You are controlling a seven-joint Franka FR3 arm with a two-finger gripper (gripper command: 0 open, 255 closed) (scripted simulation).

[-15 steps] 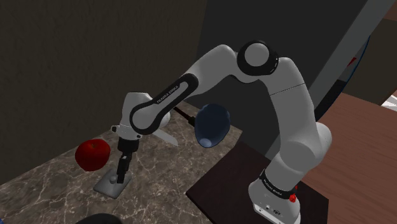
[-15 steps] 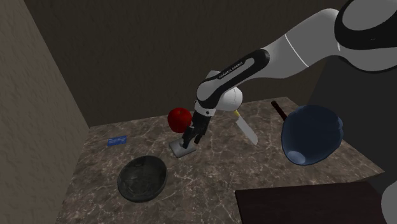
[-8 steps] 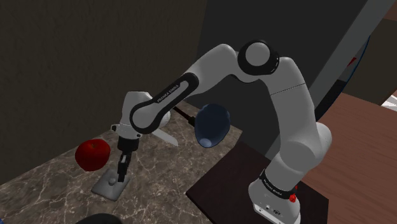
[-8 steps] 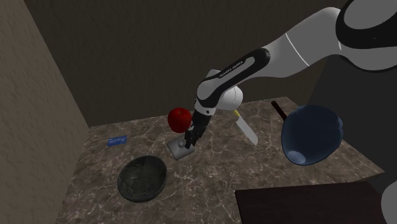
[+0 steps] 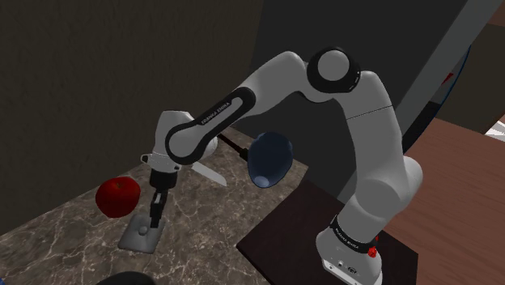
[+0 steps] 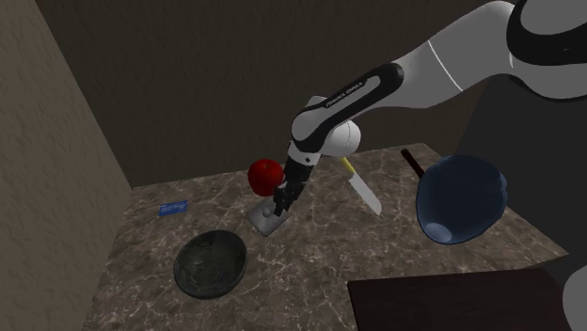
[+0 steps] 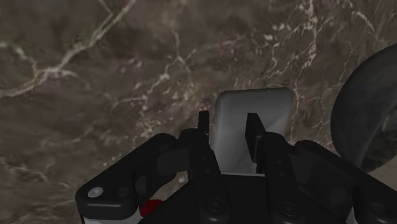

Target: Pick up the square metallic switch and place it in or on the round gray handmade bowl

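While the round dark-grey bowl (image 6: 211, 265) sits nearest, the black two-finger gripper (image 6: 276, 211), just beyond the bowl, is open at the square grey metallic switch (image 6: 263, 224); farther beyond the bowl lies a round red apple (image 6: 266, 174).

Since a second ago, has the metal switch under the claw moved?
Yes, slightly. In the second exterior view the switch has crept left, away from the knife and toward the bowl, with the claw at it.
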